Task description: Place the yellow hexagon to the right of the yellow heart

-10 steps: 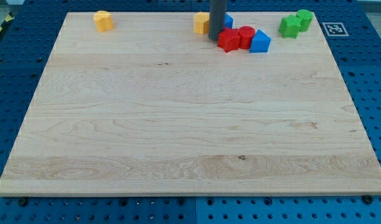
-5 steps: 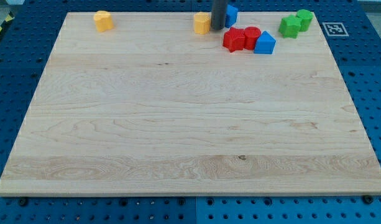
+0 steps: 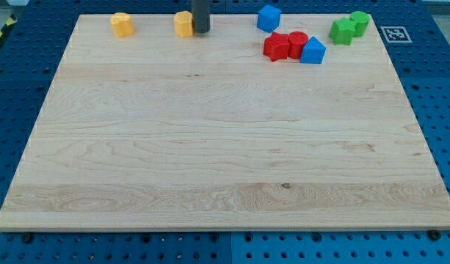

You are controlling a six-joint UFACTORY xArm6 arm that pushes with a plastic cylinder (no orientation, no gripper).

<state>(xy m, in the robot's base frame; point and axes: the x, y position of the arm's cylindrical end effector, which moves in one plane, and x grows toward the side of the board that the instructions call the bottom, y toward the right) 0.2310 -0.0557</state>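
Observation:
The yellow hexagon (image 3: pixel 183 23) sits near the board's top edge, left of centre. The yellow heart (image 3: pixel 122 24) lies further to the view's left, near the top left corner, with a gap between them. My tip (image 3: pixel 201 31) is down on the board, touching the hexagon's right side. The dark rod rises out of the view's top.
A blue block (image 3: pixel 269 17) lies at the top, right of centre. Two red blocks (image 3: pixel 283 46) and a blue block (image 3: pixel 312 51) cluster below it. Two green blocks (image 3: pixel 349 28) sit near the top right corner. The wooden board (image 3: pixel 225 147) rests on a blue pegboard.
My tip has moved to the view's left along the top edge, pushing the yellow hexagon leftward toward the yellow heart. The red and blue cluster shifted slightly earlier, then stayed put.

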